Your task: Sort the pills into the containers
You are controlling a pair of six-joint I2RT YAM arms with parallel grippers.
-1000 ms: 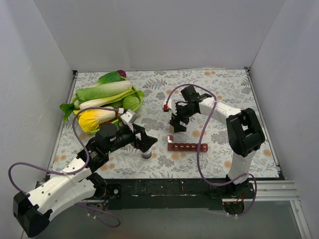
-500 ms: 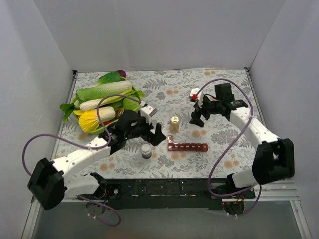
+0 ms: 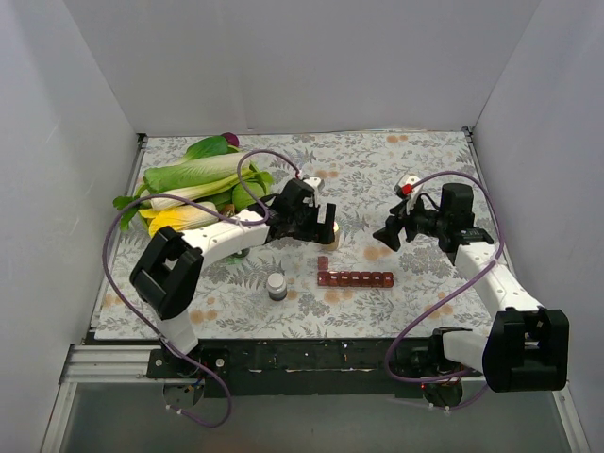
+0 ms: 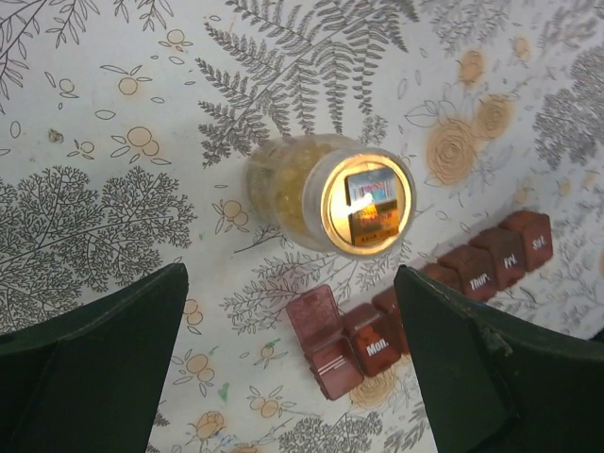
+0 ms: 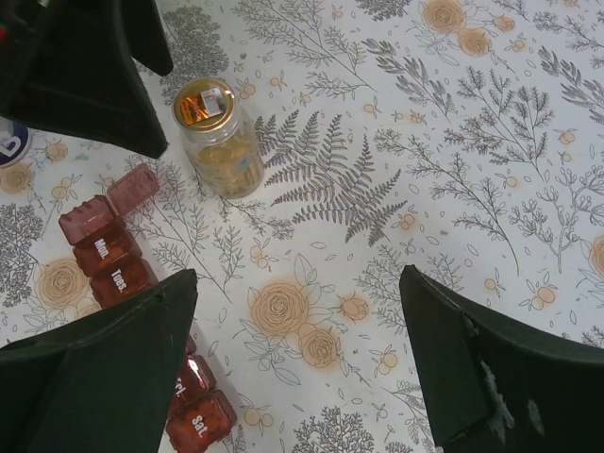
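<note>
The containers are a dark red strip [image 3: 355, 278] of small lidded compartments lying mid-table; it also shows in the left wrist view [image 4: 472, 260] and the right wrist view [image 5: 111, 257]. Its end lid [image 4: 314, 316] stands open. A small clear jar [image 3: 334, 230] with a gold lid, holding yellow pills, stands upright just behind the strip's left end [image 4: 363, 200] [image 5: 216, 134]. My left gripper [image 3: 319, 225] hovers open beside and over the jar [image 4: 291, 321], not touching it. My right gripper [image 3: 387, 234] is open and empty behind the strip's right [image 5: 297, 321] end.
A small grey bottle with a white cap [image 3: 276, 286] stands left of the strip. A plate of leafy vegetables [image 3: 198, 193] fills the back left. White walls enclose the flowered table cloth [image 3: 415, 170].
My left arm has swung from the grey bottle back and right to the jar. My right gripper has left the jar standing and drawn back to the right.
</note>
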